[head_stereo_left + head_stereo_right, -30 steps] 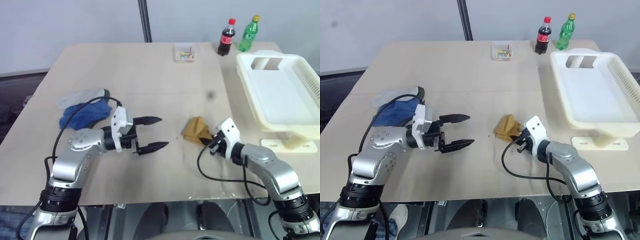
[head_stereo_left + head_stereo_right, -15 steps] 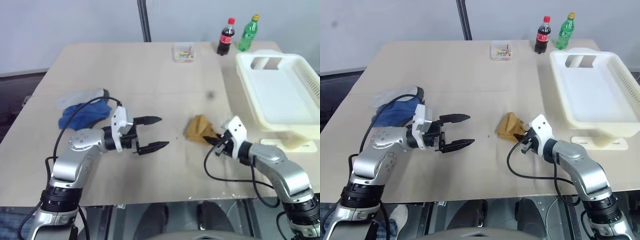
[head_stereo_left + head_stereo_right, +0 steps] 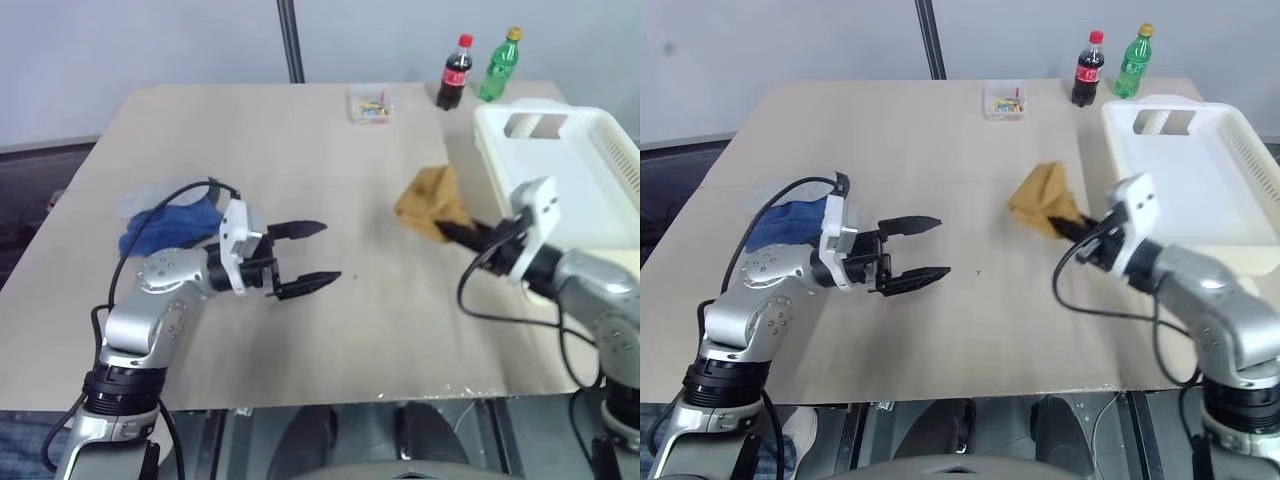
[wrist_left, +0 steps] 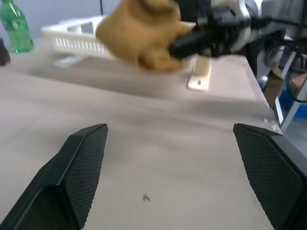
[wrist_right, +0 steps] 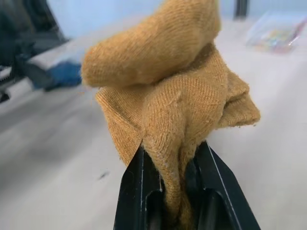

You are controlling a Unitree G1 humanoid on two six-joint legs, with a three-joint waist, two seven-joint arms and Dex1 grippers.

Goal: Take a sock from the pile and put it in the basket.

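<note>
Beige wooden tabletop under head view: mustard knitted fabric sock pinched in right gripper, lifted, at 9 o'clock of cream slotted plastic basket. Left gripper spread wide, holding nothing, blue-and-grey sock pile at its 9 o'clock.
Left wrist view: sock held aloft.
Right wrist view: fingers clamp sock.

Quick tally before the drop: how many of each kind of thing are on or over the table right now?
Socks: 3, mustard sock lifted in the right gripper, blue sock and pale grey sock on the table
Bottles: 2, cola bottle, green bottle
Baskets: 1, basket
Small clear boxes: 1, clear box
Total: 7
</note>
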